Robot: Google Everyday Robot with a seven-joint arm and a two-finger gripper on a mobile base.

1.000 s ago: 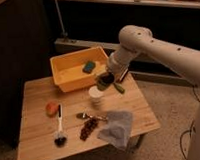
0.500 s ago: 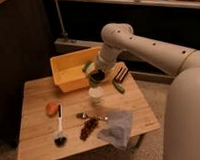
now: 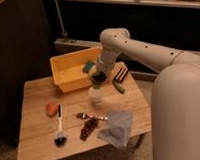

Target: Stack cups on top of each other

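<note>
The white cup (image 3: 95,96) stands upright near the middle of the wooden table (image 3: 41,147). My gripper (image 3: 99,80) hangs just above it, reaching in from the right, and is shut on the dark green-black cup (image 3: 98,76). The dark cup is directly over the white cup and very close to its rim; I cannot tell whether they touch. The arm hides part of the dark cup.
A yellow tub (image 3: 68,76) with a green sponge (image 3: 88,66) stands at the back. Dark bars (image 3: 121,74) and a green item (image 3: 119,87) lie to the right. An orange object (image 3: 52,107), a brush (image 3: 59,127), a dark cluster (image 3: 87,128) and a grey cloth (image 3: 115,129) lie in front.
The arm has swung left and lowered, bringing the dark cup from right of the white cup to directly over it.
</note>
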